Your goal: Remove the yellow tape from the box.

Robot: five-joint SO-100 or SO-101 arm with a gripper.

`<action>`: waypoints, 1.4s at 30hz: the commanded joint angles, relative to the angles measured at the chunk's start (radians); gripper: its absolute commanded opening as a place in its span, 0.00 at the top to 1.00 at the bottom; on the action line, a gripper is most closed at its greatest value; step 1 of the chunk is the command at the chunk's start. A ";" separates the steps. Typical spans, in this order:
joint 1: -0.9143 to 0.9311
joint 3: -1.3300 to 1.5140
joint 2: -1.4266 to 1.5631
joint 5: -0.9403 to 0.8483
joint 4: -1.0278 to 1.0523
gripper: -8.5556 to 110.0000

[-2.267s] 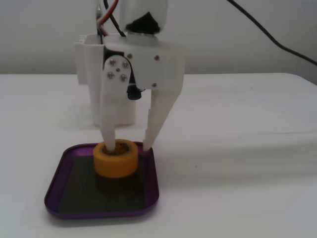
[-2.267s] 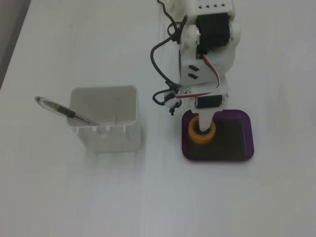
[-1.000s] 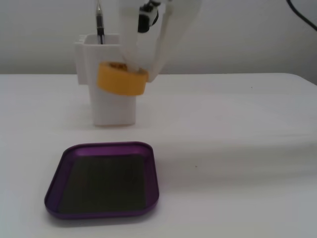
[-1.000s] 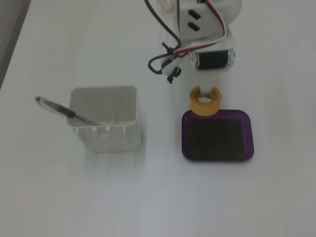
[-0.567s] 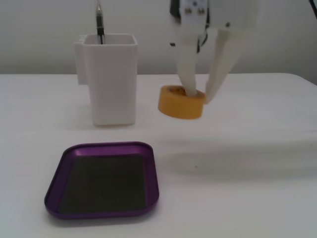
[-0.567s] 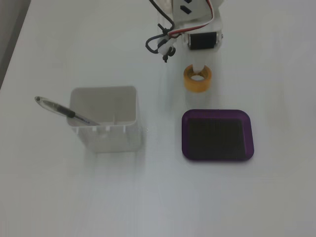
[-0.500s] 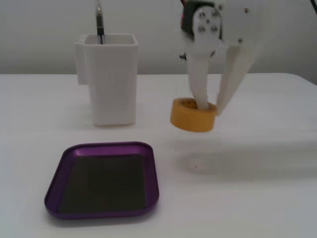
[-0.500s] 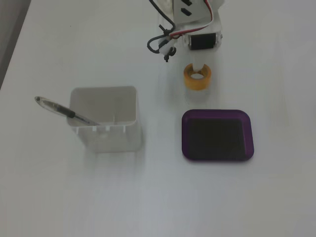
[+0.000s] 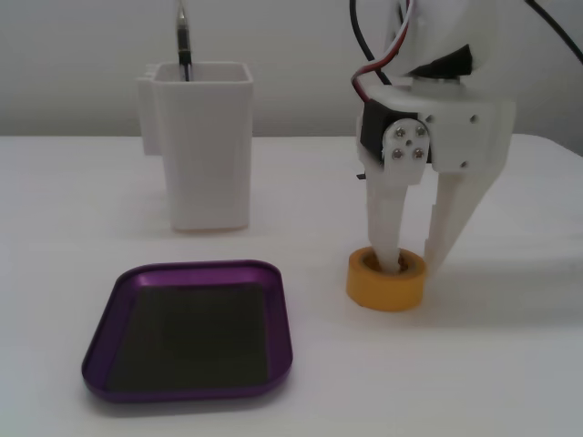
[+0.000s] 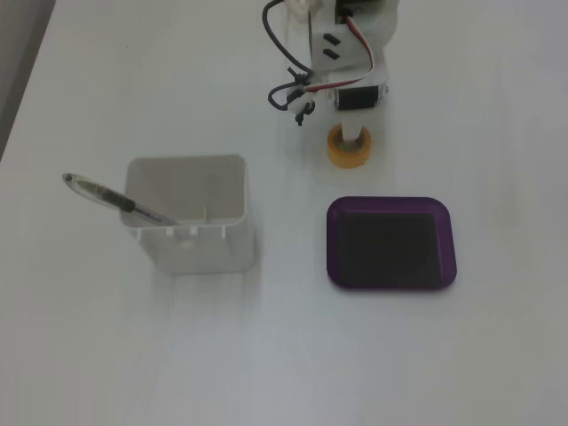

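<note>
The yellow tape point(image 9: 378, 289) is a small thick roll lying flat on the white table, to the right of the purple tray point(image 9: 98, 350) and outside it. My gripper point(image 9: 412, 266) comes down from above. Its left finger goes into the roll's hole and its right finger sits against the outer right side, so the jaws pinch the roll's wall. In a fixed view from above, the tape point(image 10: 337, 153) lies just beyond the tray point(image 10: 333, 241), under the gripper point(image 10: 352, 139). The tray's dark bottom is empty.
A tall white square container point(image 9: 209, 155) stands behind the tray, holding a pen point(image 10: 106, 197); it also shows from above point(image 10: 191, 244). The arm's cables point(image 10: 288, 89) hang near the wrist. The table's edge runs along the far left point(image 10: 22, 98).
</note>
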 commanded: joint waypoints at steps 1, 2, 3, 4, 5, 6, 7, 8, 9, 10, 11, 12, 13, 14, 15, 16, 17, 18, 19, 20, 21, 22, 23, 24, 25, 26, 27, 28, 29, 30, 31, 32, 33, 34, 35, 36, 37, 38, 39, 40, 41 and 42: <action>0.005 -0.006 0.052 0.005 0.005 0.83; 0.005 -0.008 0.077 0.005 0.017 0.82; 0.006 -0.009 0.106 0.005 0.028 0.82; 0.006 -0.015 0.143 0.005 0.044 0.82; 0.006 -0.028 0.179 0.005 0.071 0.82; 0.006 -0.044 0.221 0.005 0.097 0.82; 0.006 -0.064 0.265 0.005 0.126 0.82; 0.006 -0.087 0.311 0.005 0.156 0.82; 0.008 -0.109 0.359 0.005 0.186 0.82; 0.008 -0.127 0.410 0.005 0.212 0.82; 0.008 -0.144 0.459 0.005 0.236 0.82; 0.009 -0.155 0.509 0.005 0.258 0.82; 0.009 -0.163 0.563 0.005 0.275 0.82; 0.009 -0.158 0.617 0.005 0.287 0.82; 0.009 -0.152 0.672 0.005 0.295 0.82; 0.009 -0.143 0.727 0.005 0.298 0.82; 0.011 -0.115 0.779 0.005 0.307 0.82; 0.011 -0.072 0.839 0.005 0.305 0.82; 0.011 -0.028 0.893 0.005 0.301 0.82; 0.011 0.020 0.951 0.005 0.301 0.82; 0.011 0.071 1.009 0.005 0.301 0.82; 0.014 0.130 1.065 0.003 0.299 0.82; 0.031 0.192 1.121 0.003 0.288 0.82; 0.054 0.250 1.178 0.005 0.278 0.82; 0.078 0.314 1.233 -0.003 0.267 0.82; 0.103 0.374 1.292 -0.005 0.256 0.82; 0.126 0.431 1.347 -0.005 0.247 0.82; 0.144 0.488 1.405 -0.005 0.241 0.82; 0.160 0.540 1.462 -0.002 0.239 0.82; 0.166 0.591 1.519 0.009 0.239 0.82; 0.167 0.643 1.575 0.012 0.238 0.82; 0.164 0.693 1.634 0.012 0.242 0.82; 0.163 0.739 1.689 0.012 0.249 0.82; 0.163 0.776 1.732 0.012 0.250 0.82; 0.169 0.807 1.773 0.012 0.250 0.82; 0.166 0.831 1.781 0.012 0.250 0.82; 0.164 0.851 1.766 0.012 0.249 0.82; 0.164 0.868 1.755 0.012 0.242 0.82; 0.166 0.879 1.735 0.012 0.238 0.82; 0.167 0.891 1.721 0.012 0.238 0.82; 0.164 0.910 1.718 0.014 0.236 0.82; 0.164 0.927 1.720 0.014 0.236 0.82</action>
